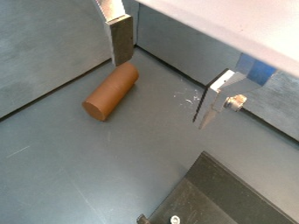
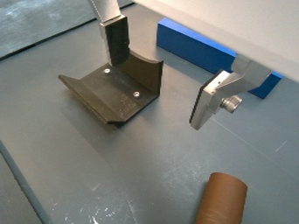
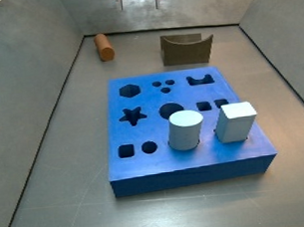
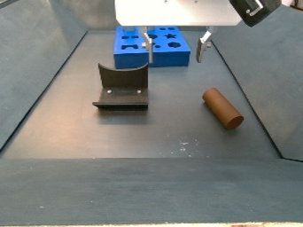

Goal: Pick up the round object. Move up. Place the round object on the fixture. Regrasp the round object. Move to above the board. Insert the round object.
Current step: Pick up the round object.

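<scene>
Nothing's really started yet: in a side view the round object [image 4: 221, 107] lies on its side on the floor, untouched, with the fixture [image 4: 120, 87] well apart from it. Above, the gripper [image 4: 174, 47] hangs wide open and empty. Further back sits the board [image 4: 154, 46], so pick, regrasp and insert all remain

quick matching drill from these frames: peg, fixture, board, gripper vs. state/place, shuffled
1 peg
2 fixture
3 board
4 gripper

a open, empty, raised above the floor
b holds a pale cylinder and a white block
c lying flat on the floor, untouched
d stands on the floor, notch empty

Pairs: 1-c, 2-d, 3-b, 4-a
</scene>
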